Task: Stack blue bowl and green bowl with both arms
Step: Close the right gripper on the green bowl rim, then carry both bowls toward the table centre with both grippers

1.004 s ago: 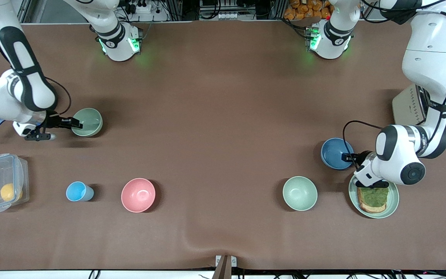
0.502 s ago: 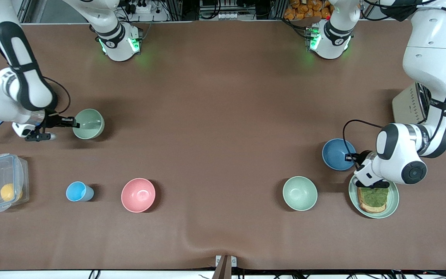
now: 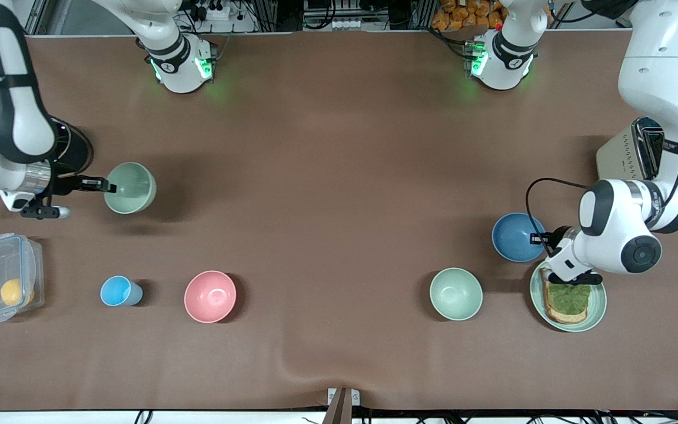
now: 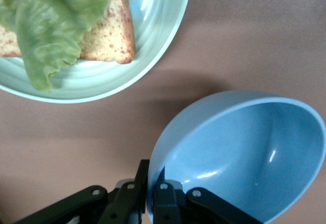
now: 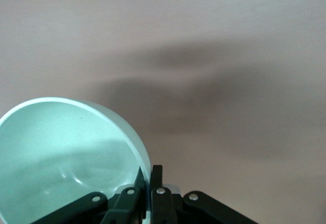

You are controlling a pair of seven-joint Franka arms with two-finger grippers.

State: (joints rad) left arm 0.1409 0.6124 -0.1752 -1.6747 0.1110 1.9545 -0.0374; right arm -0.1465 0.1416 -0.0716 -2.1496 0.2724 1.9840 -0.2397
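Observation:
The green bowl [image 3: 131, 188] hangs tilted above the table at the right arm's end. My right gripper [image 3: 109, 188] is shut on its rim, one finger inside and one outside; the right wrist view shows the bowl [image 5: 61, 158] and the gripper [image 5: 148, 180]. The blue bowl [image 3: 515, 237] is tilted and held just above the table at the left arm's end. My left gripper [image 3: 537, 239] is shut on its rim; the left wrist view shows the bowl [image 4: 239, 152] and the gripper [image 4: 151, 183].
A green plate [image 3: 597, 306] with toast and lettuce lies next to the blue bowl, nearer the camera. A paler mint bowl [image 3: 455, 293], a pink bowl [image 3: 210, 296], a light-blue cup [image 3: 118, 291] and a plastic box [image 3: 3, 285] stand nearer the camera. A toaster [image 3: 624, 159] stands by the left arm.
Both arms have risen. The green bowl has lifted off the table and tilted in the right gripper. The blue bowl has shifted slightly and tilted up in the left gripper.

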